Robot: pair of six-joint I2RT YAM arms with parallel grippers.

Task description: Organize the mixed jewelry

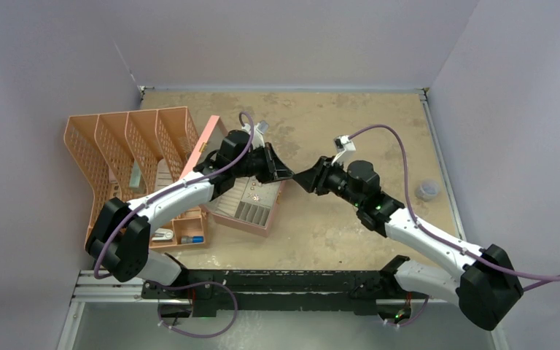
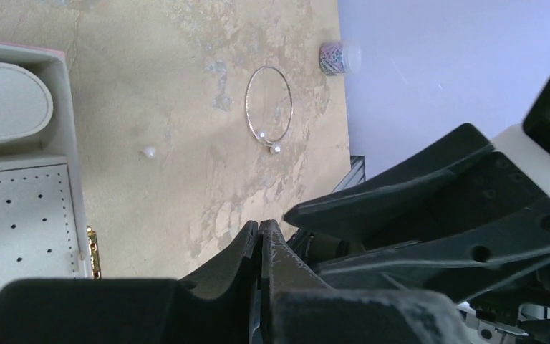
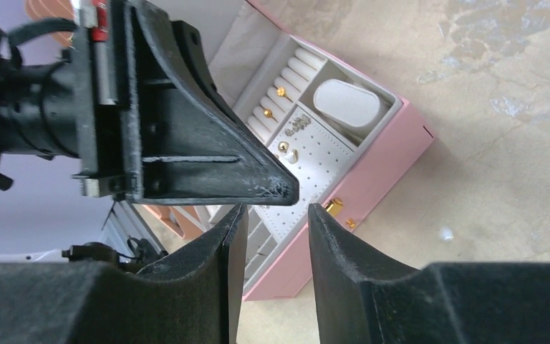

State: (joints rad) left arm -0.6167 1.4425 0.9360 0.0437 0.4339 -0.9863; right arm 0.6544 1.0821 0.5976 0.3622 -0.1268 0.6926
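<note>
Right wrist: gold studs sit in pink jewelry box; left claw together, right claw apart.

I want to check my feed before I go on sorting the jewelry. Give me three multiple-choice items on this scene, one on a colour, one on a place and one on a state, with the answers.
1. What colour is the outer wall of the jewelry box?
A. pink
B. blue
C. green

2. Where does the wire hoop lie?
A. inside the box
B. on the bare table, apart from the box
C. on the floor

3. How do the jaws of the left gripper stand?
A. wide open
B. closed together
C. clamped on the hoop

Answers:
1 A: the right wrist view shows the box's pink side.
2 B: the left wrist view shows the hoop flat on the tabletop, with the box off to one side.
3 B: in its own wrist view the fingertips meet with no gap, and the hoop lies well away from them.
</note>
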